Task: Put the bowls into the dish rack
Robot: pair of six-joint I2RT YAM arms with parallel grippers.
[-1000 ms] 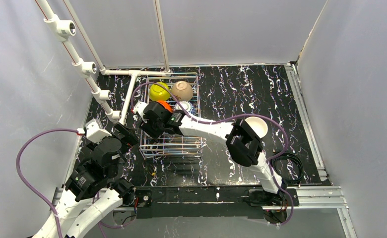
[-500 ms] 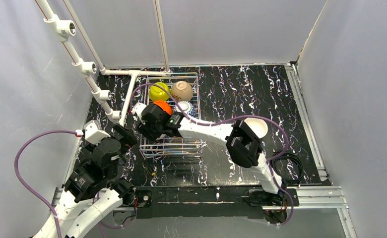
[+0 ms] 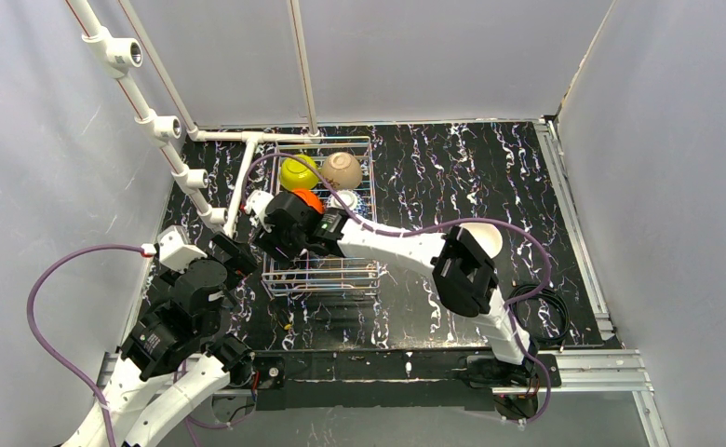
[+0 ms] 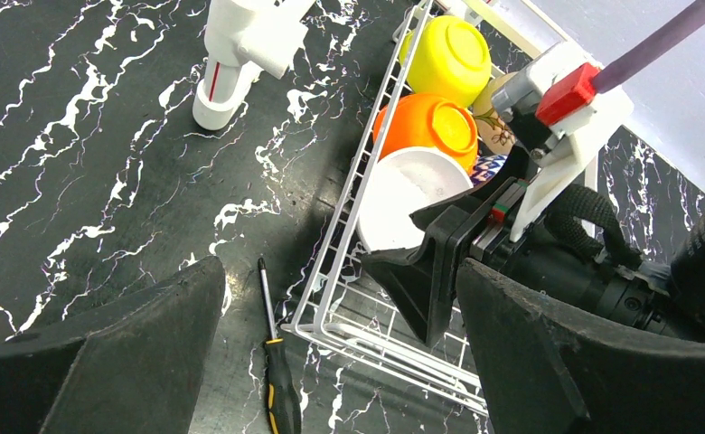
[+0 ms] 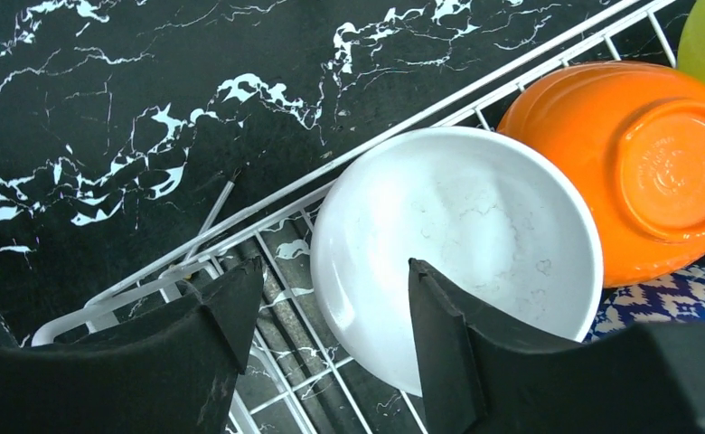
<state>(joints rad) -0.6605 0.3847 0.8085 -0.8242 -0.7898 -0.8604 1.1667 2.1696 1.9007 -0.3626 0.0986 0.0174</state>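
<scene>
Wire dish rack (image 3: pixel 322 277) holds five bowls: lime-yellow bowl (image 3: pixel 298 171), tan bowl (image 3: pixel 342 169), orange bowl (image 5: pixel 638 163), patterned bowl (image 5: pixel 670 298), and white bowl (image 5: pixel 457 235), on edge against the orange. One beige bowl (image 3: pixel 483 238) sits outside on the table. Right gripper (image 5: pixel 335 271) is spread astride the white bowl's rim, closing. Left gripper (image 4: pixel 340 271) gapes beside the rack.

top external: high, near side of dish rack (image 3: pixel 341 276), looking down, far. left wrist: left of it, nearer. right wrist: above its near-left corner, closest. both wrist views share white bowl (image 5: pixel 457 244), orange bowl (image 5: pixel 656 163).
</scene>
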